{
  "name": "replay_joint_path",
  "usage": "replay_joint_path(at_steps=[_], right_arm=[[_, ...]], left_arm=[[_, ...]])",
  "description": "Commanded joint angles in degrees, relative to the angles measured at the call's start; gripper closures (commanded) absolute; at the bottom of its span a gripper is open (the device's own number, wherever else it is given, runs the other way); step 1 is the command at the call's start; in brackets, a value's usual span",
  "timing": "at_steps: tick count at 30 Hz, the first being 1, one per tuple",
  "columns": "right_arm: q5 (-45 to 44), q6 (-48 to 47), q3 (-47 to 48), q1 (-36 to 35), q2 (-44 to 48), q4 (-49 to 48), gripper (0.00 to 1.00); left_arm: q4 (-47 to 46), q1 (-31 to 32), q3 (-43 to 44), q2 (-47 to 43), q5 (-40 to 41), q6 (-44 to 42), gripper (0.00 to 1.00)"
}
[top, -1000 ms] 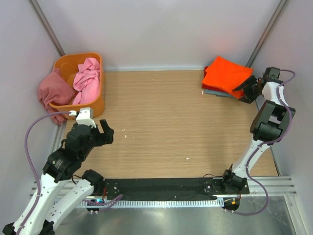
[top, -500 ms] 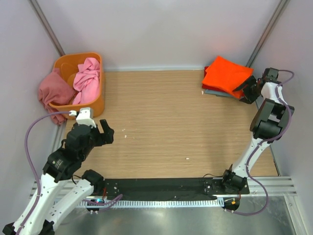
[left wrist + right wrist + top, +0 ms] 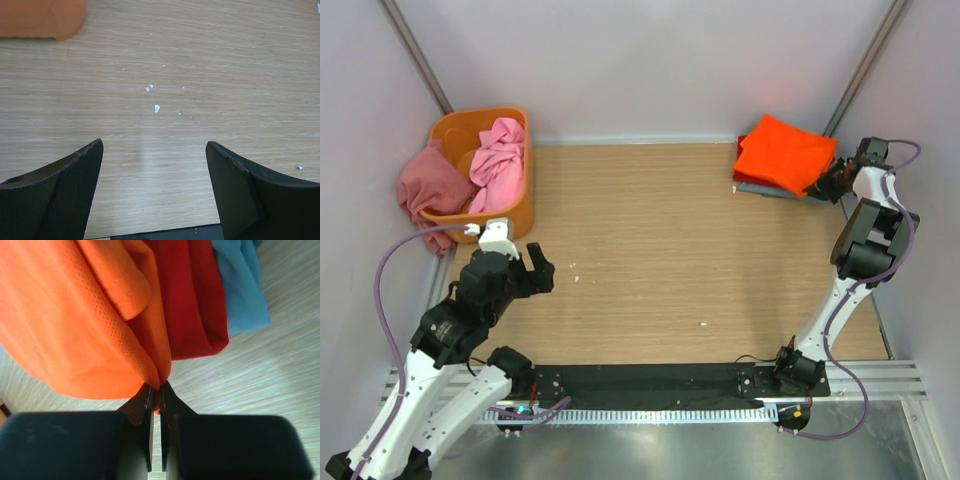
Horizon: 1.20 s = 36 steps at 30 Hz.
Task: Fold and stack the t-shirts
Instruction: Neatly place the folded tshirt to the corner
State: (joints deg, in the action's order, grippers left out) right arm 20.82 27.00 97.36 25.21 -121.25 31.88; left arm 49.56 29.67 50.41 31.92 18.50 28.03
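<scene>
Right wrist shows right end effector (image 3: 156, 388) pinching, apparently, orange t-shirt (image 3: 65, 315) edge; left end effector (image 3: 154, 146) gapes wide

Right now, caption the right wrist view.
Right gripper pinches orange shirt; red shirt and blue shirt beside it.

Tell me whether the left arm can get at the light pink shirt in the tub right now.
Probably yes. The left arm's jaws stand open and empty near the orange tub, and the light pink shirt lies on top, uncovered.
</scene>
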Motion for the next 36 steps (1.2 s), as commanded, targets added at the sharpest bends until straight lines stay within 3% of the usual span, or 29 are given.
replay_joint_path(at_steps=[1, 11, 20, 24, 27, 28, 30, 36], right_arm=[[-1.74, -0.37, 4.67, -0.25, 1.19, -1.39, 0.95], [-9.83, -3.27, 14.78, 0.80, -2.41, 5.47, 0.98], [-11.86, -4.24, 9.87, 0.98, -3.03, 5.47, 0.97], [-11.06, -3.98, 10.48, 0.98, -1.97, 7.48, 0.87], [-13.77, -4.33, 10.92, 0.98, 1.62, 10.29, 0.56], [-14.74, -4.42, 11.01, 0.98, 2.68, 11.44, 0.52], [-17.37, -4.59, 10.22, 0.98, 7.59, 13.64, 0.45], [-18.54, -5.12, 4.77, 0.98, 22.87, 14.43, 0.39]], left_arm=[[-2.45, 0.12, -0.23, 0.16, 0.66, -0.35, 0.15], [-2.71, 0.12, -0.32, 0.51, -0.22, -0.61, 0.15], [-2.80, 0.12, -0.32, 0.77, -0.48, -0.70, 0.15], [-2.71, 0.12, -0.32, 0.60, -0.31, -0.70, 0.15], [-2.71, 0.12, -0.40, 0.34, -0.22, -0.70, 0.15], [-2.71, 0.12, -0.40, 0.25, -0.31, -0.70, 0.15], [-2.71, 0.12, -0.40, 0.25, -0.31, -0.70, 0.15], [-2.54, 0.12, -0.40, -0.72, 0.04, -0.52, 0.15]])
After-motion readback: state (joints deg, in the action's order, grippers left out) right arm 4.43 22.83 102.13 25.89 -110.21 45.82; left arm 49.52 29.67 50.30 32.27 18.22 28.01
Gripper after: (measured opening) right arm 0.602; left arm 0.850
